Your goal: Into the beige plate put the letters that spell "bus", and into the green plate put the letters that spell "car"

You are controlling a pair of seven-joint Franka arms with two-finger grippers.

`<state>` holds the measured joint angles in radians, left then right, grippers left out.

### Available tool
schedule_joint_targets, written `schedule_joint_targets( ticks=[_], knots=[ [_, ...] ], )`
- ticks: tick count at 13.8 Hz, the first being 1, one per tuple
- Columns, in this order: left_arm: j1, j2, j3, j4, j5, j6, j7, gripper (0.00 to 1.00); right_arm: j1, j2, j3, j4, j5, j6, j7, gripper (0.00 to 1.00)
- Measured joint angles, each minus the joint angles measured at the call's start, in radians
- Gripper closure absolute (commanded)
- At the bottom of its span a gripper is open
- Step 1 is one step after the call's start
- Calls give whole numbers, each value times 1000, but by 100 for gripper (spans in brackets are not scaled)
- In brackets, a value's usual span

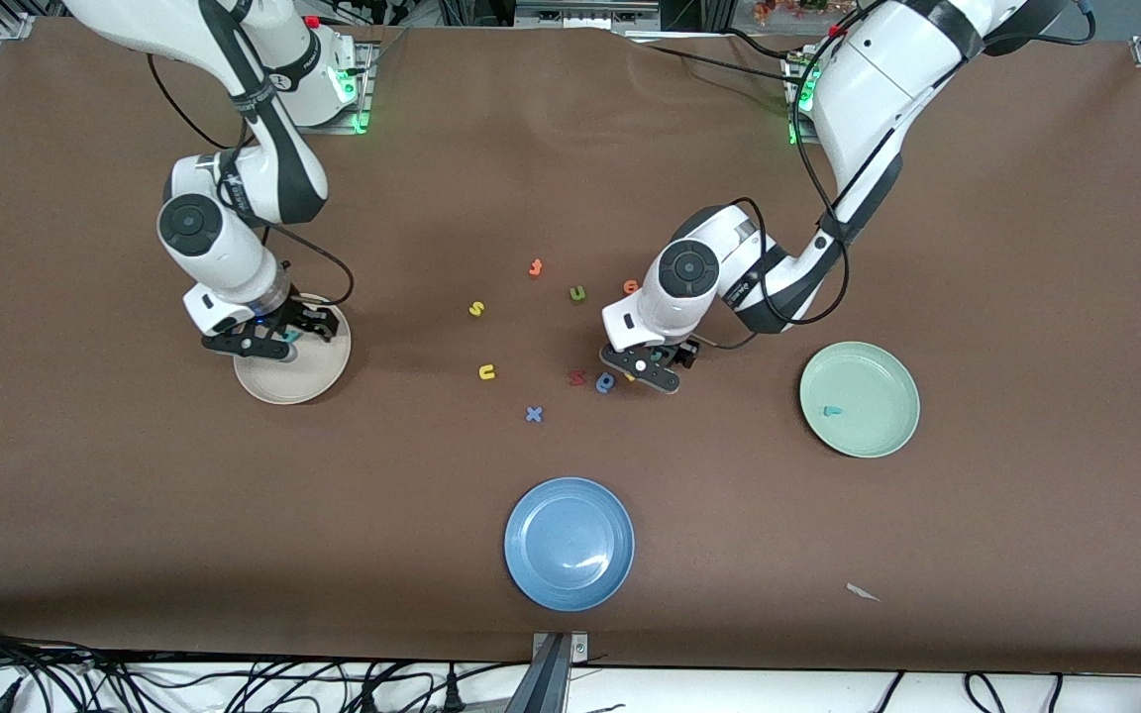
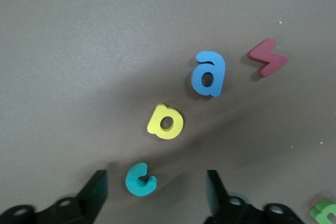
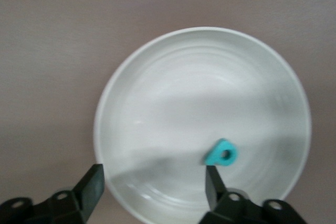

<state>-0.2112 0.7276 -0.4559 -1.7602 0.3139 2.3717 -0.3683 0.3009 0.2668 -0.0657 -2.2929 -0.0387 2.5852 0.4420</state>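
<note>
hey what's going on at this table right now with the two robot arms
The arms are sorting foam letters into plates. The right gripper hangs open over the beige plate, where a teal b lies. The left gripper is open above the loose letters mid-table, its fingers either side of a teal c, with a yellow a close by. One teal letter sits in the green plate. The yellow s and yellow u lie on the table.

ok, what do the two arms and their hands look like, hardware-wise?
Both arms have glossy white shells with black joint bands and round dark-grey caps on the wrist joints. A loose black cable runs along each arm. Green lights glow at both bases. The left hand and the right hand are black two-finger units below a white wrist; in the wrist views, the fingers are flat black blades on mounts with screw holes.
</note>
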Motion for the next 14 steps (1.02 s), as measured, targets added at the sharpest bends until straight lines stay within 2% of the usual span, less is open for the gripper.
schedule_joint_targets(
  ticks=[2,3,6,9,12,14],
  knots=[
    [-1,5,1,0,0,0,0,55,5,6,68,20,1,-1,168,0],
    [-1,6,2,0,0,0,0,60,9,15,104,34,1,-1,256,0],
    [-1,5,12,0,0,0,0,60,63,61,158,85,2,-1,517,0],
    [-2,10,25,-1,0,0,0,62,132,113,159,116,2,-4,723,1],
    [-2,10,26,-1,0,0,0,75,191,174,160,160,2,-5,860,1],
    [-2,8,29,-1,0,-1,0,75,225,201,160,180,2,-6,908,1]
  ],
)
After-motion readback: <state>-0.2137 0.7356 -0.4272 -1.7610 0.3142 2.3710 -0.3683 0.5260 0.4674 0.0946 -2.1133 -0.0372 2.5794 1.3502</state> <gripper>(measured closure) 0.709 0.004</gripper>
